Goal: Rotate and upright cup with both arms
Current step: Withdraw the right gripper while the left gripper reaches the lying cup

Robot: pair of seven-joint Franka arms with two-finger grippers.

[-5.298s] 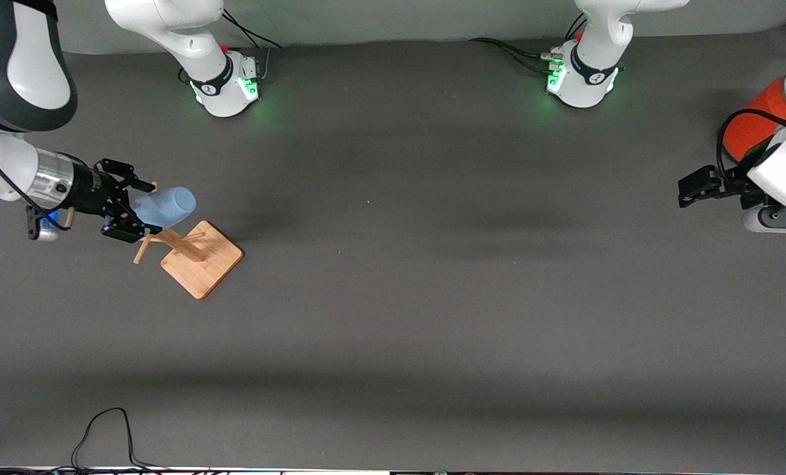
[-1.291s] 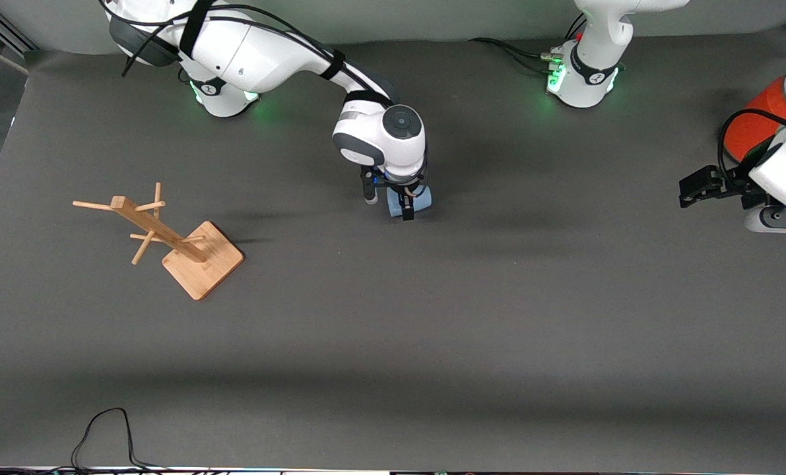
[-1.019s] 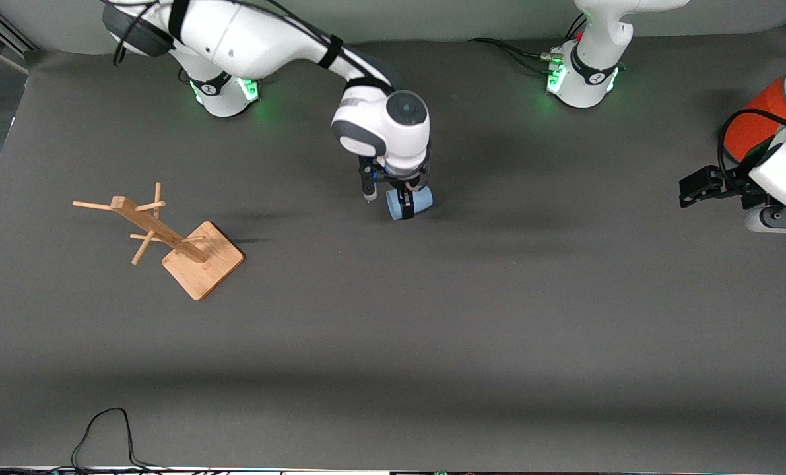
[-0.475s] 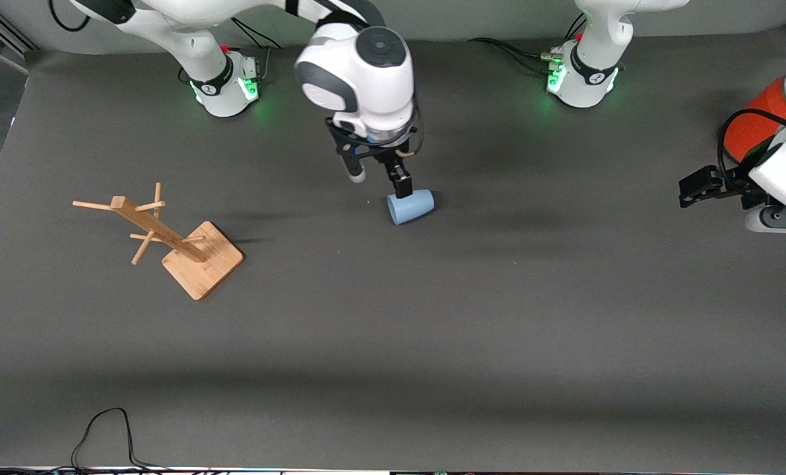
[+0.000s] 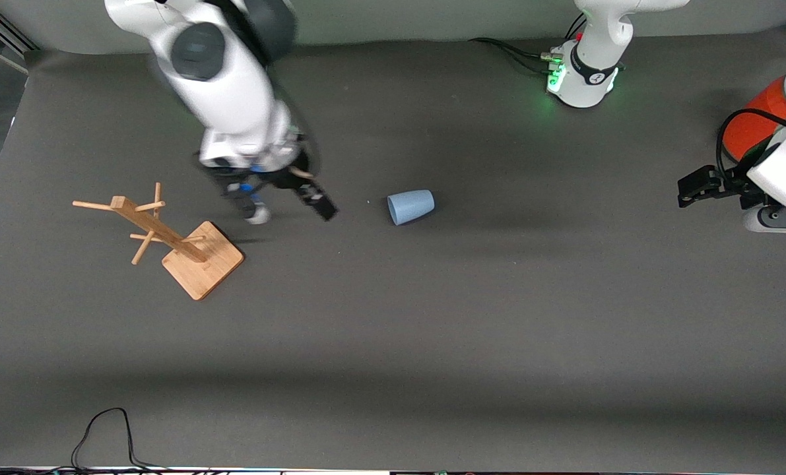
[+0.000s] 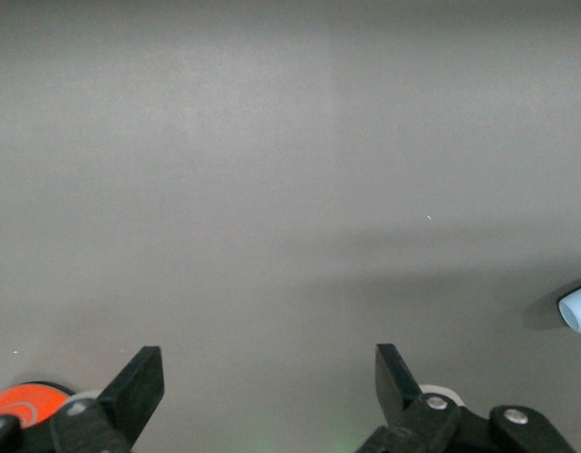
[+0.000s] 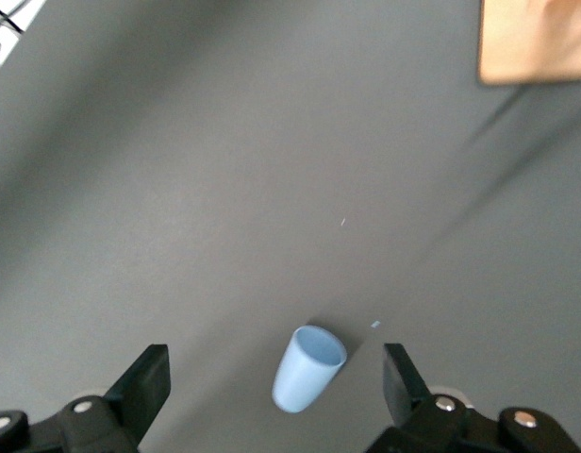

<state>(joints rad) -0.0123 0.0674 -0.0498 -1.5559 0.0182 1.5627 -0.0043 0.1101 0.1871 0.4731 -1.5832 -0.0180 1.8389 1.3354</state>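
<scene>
Nearest the front camera, toward the right arm's end of the table, stands a wooden peg stand [image 5: 188, 247]. Farther from the camera, the pale-blue cup [image 5: 411, 206] lies on its side on the grey table [image 5: 432, 330], touched by nothing. The right gripper [image 5: 287, 201] hangs between stand and cup, fingers spread, empty. The left gripper [image 5: 696, 187] waits beside an orange can [image 5: 752, 119], fingers parted, empty.
</scene>
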